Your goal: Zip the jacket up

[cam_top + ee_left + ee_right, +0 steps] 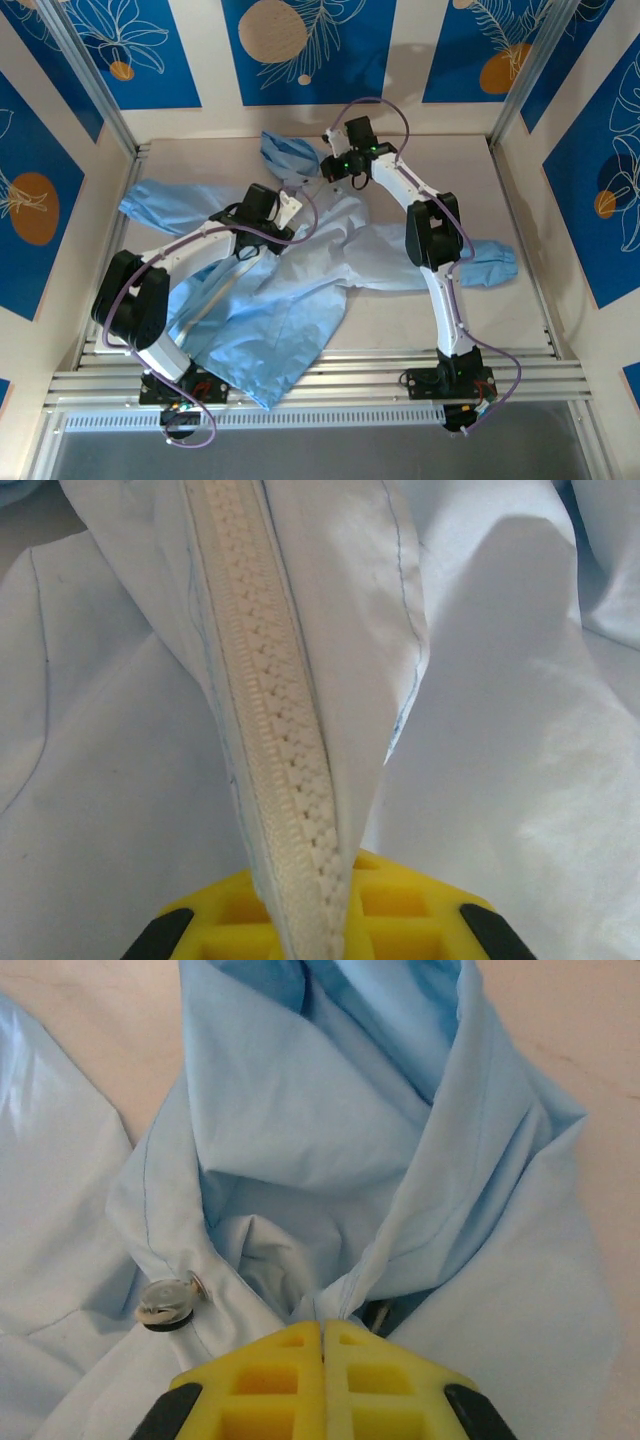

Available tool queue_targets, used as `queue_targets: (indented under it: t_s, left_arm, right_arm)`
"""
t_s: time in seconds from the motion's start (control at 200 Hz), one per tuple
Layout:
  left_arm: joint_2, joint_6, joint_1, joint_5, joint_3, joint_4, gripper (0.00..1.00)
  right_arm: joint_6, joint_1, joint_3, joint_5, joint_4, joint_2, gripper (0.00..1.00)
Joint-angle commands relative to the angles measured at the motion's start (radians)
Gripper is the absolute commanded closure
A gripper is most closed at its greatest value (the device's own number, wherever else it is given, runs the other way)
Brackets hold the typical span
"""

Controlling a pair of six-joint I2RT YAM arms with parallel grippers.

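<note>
Both left fingers (400, 912) and right fingers (268, 1380) pinch the jacket (290, 300) (left: zipper (268, 680)).

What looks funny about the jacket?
The jacket lies crumpled and twisted on the table, not flat. The left gripper pinches its zipper strip up into a ridge, and the right gripper bunches fabric beside a snap. No tears or spills show.

We see the whitish zipper strip (272, 710) running down from the top edge, raised on a fold of cloth, into the left gripper (325, 920), whose yellow pads (400, 905) pinch it. The pale blue jacket (520, 780) lies rumpled on both sides.
</note>
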Motion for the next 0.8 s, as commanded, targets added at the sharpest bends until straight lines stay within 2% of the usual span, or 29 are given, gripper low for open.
queue_targets:
  t_s: [0.0,0.275,0.595,0.795]
  left_arm:
    - [-0.01,-0.005,-0.005,0.023,-0.007,-0.053,1.0]
    - [0.172,-0.003,0.035,0.025,0.156,0.006,1.0]
    - [0.51,0.049,0.103,0.007,0.606,-0.098,1.0]
    - [0.627,0.083,0.152,0.003,0.819,-0.166,1.0]
  right_arm:
    - [-0.032,-0.068,0.1,0.11,-0.012,0.053,1.0]
    - [-0.005,-0.119,0.286,0.11,-0.058,0.149,1.0]
    - [0.038,-0.161,0.405,0.117,-0.041,0.206,1.0]
    - [0.038,-0.171,0.428,0.092,-0.038,0.209,1.0]
